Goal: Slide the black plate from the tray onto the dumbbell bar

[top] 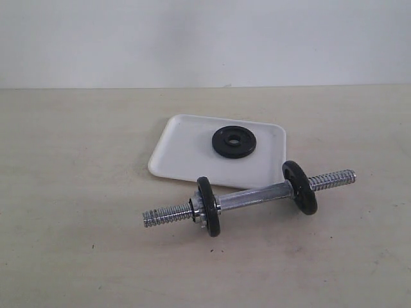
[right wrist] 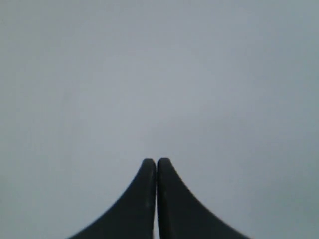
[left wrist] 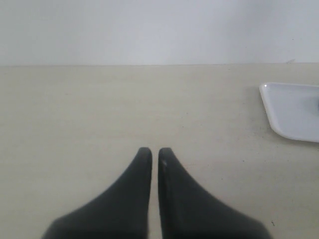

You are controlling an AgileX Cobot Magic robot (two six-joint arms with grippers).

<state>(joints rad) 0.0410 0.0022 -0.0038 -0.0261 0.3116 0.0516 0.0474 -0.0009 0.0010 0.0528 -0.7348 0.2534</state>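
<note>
Beige worktop [top: 77, 256] carries flat white plastic tray [top: 186, 144] holding one round black iron plate [top: 234, 142]; chrome dumbbell bar [top: 253, 196] lies just beside tray. Left claw [left wrist: 155, 152], right claw [right wrist: 156, 162]: together, empty.

A small round black iron plate [top: 234, 142] with a centre hole and a raised inner ring is lying flat on a flat white rectangular plastic tray [top: 183, 151], toward its far right corner. A short shiny chrome dumbbell bar [top: 253, 196] is lying just in front of the tray, slanting across its near edge and showing coarse bare thread at both ends. It is carrying two matching black discs on edge: a left disc [top: 209, 206] and a right disc [top: 300, 187].
</note>
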